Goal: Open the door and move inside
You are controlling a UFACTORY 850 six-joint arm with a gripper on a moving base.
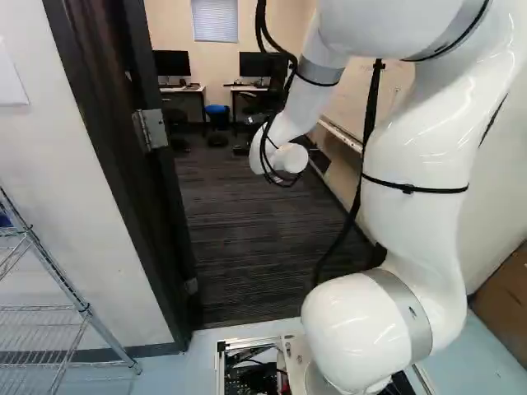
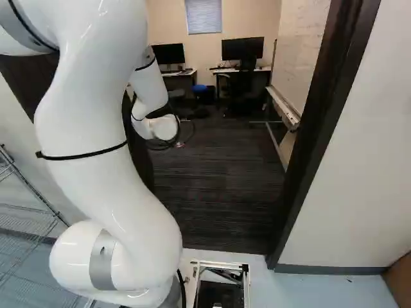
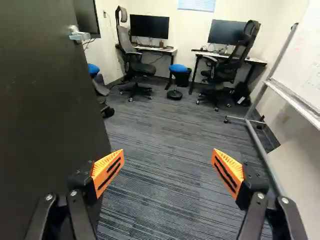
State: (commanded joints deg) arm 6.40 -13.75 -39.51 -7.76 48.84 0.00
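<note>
The door point(image 3: 45, 110) is seen opened inward, so that the room behind it can be looked into by all three views. It is placed at the side of the arm point(image 1: 420, 164), with its hinge point(image 1: 151, 129) shown at the left of the left base view and its handle point(image 3: 80, 35) shown ahead in the wrist view. The gripper point(image 3: 168, 166) is held with its two fingers spread wide apart, and nothing is gripped between them. One finger is seen against the dark face of the door, but whether the door is touched cannot be told. By the arm, the doorway is reached into, while pale floor point(image 1: 247, 332) is seen around the base, in front of the dark carpet point(image 3: 165, 135). Inside, two desks with monitors point(image 3: 149, 27) are set along the far wall, office chairs point(image 3: 135, 62) are placed near them, and a stool with blue seat point(image 3: 178, 68) is put between. On the side opposite to the door, a whiteboard point(image 3: 307, 65) is carried by a metal frame. Outside, a wire shelf point(image 1: 41, 309) is seen beside the doorway.
</note>
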